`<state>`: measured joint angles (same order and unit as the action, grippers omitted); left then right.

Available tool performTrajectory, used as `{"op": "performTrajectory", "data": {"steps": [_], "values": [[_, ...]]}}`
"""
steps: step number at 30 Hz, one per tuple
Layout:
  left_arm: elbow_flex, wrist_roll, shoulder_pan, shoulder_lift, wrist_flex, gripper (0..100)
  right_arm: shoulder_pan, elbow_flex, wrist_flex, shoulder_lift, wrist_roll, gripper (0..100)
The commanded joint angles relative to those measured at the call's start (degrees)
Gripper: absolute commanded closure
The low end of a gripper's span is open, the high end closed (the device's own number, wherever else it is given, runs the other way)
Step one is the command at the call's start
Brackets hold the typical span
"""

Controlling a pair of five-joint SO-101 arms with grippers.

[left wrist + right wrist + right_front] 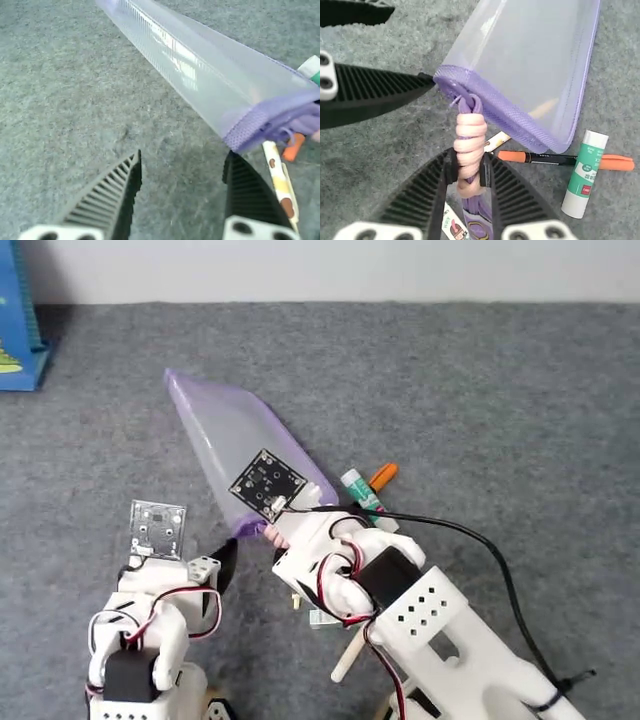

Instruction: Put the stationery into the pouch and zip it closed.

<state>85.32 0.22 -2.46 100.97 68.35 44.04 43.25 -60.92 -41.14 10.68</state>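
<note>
Open bench is left beyond the pouch and on both its long sides. Its near corner is blocked by the right pincer, clamped on the pink pull. A glue stick and an orange pen are crowded against the pouch's edge. Bare bench is seen under the left pincer, whose jaws are spread.

No legible text; glue stick label print too small.

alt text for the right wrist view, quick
The right gripper is shut on a pink coiled cord at the corner of a translucent purple pouch. An orange pen and a glue stick lie on grey carpet beside it.
</note>
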Motion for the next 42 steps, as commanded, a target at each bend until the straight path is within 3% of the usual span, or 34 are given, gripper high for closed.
{"op": "performTrajectory", "data": {"steps": [1,5,11,42], "values": [[-2.9,0.2,1.1,-0.4,1.1,74,-0.3,-0.6,1.1,-2.0,-0.5,99.1],[-4.6,0.1,4.9,-0.4,5.0,74,-0.3,-0.6,1.8,-2.0,-0.4,99.1],[-4.3,0.1,5.5,3.7,6.4,74,-0.3,-0.6,1.8,-2.0,-0.4,99.1],[4.4,2.7,4.9,3.3,-8.5,74,1.8,0.9,1.3,-2.6,-0.1,99.1]]}}
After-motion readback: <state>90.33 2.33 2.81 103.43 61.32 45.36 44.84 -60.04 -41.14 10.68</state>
